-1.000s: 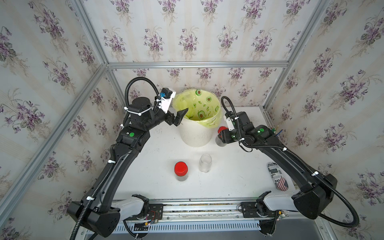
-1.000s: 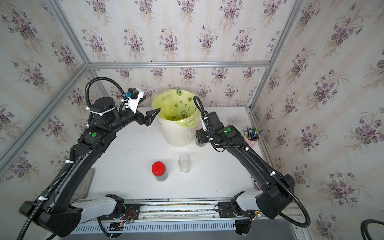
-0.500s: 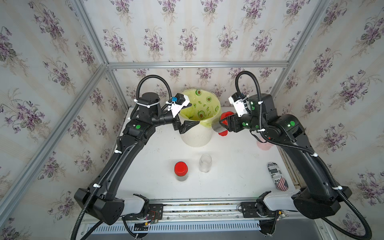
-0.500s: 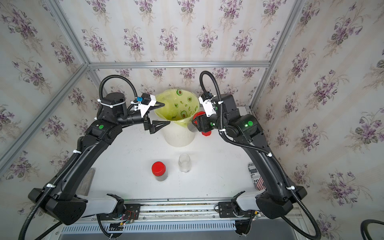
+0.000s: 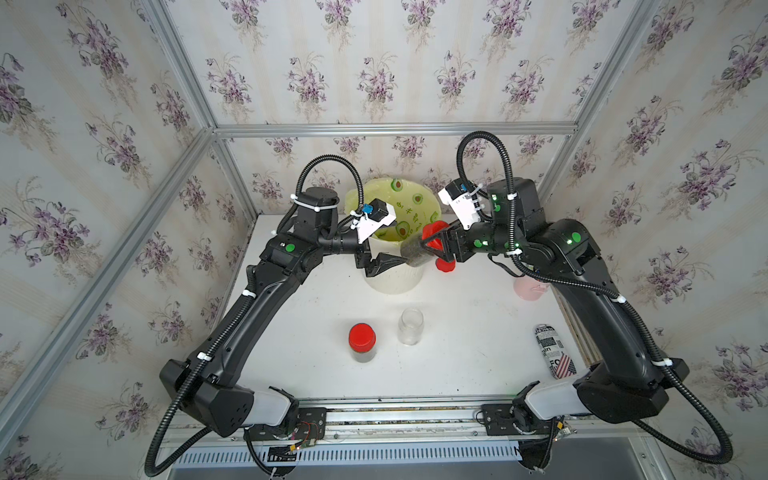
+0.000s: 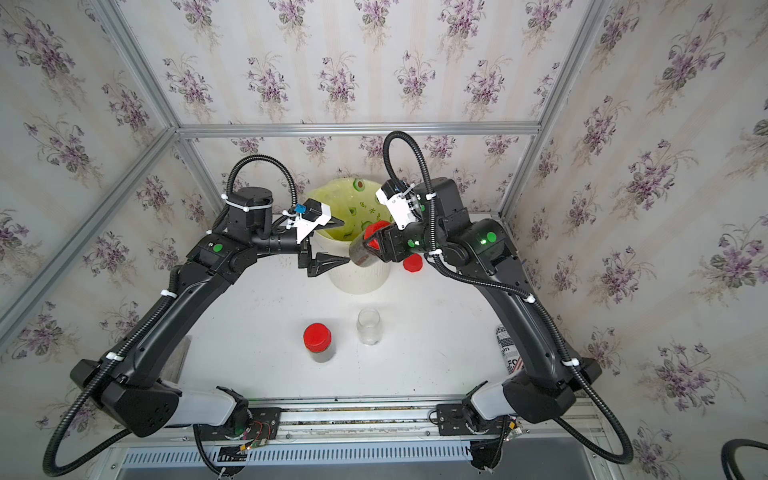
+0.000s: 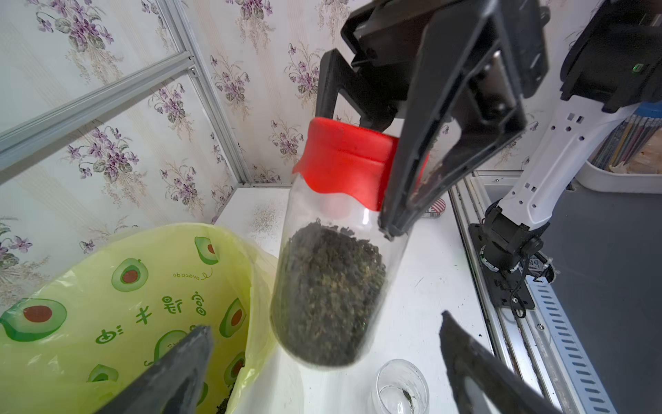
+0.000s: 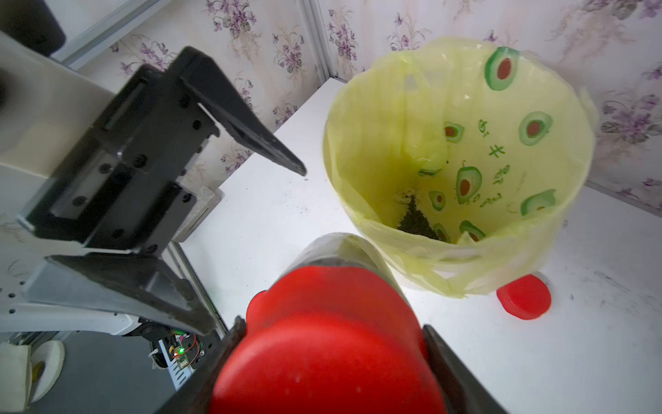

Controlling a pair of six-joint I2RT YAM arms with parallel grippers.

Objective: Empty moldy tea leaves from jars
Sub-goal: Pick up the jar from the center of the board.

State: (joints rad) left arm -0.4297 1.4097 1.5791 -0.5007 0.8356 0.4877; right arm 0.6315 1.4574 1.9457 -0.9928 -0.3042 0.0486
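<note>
Left wrist view showed a jar (image 7: pixel 322 208) raised off the worktop (image 5: pixel 457 353) and tipped well off upright. Its lower part was packed with dark tea leaves (image 7: pixel 327 294) and its red cap (image 7: pixel 344 161) was on. The right claw (image 5: pixel 432 245) was clamped on that cap, a finger on each side, as the right wrist view also showed. The left claw (image 6: pixel 345 242) stood with jaws wide apart, its tips flanking the jar's base; whether they touched the glass could not be told. In both top views the jar hung at the near rim of the cream bin (image 5: pixel 395 280), lined with a yellow avocado-print bag (image 8: pixel 394 107). A small dark heap of leaves (image 8: pixel 415 218) lay at the bag's bottom. A loose red lid (image 8: pixel 523 296) rested on the worktop just beside the bin. Nearer the front stood two more — a capped jar (image 5: pixel 362 343) with dark contents and an uncapped jar (image 5: pixel 410 326), clear but for a few specks — close together, not touching
</note>
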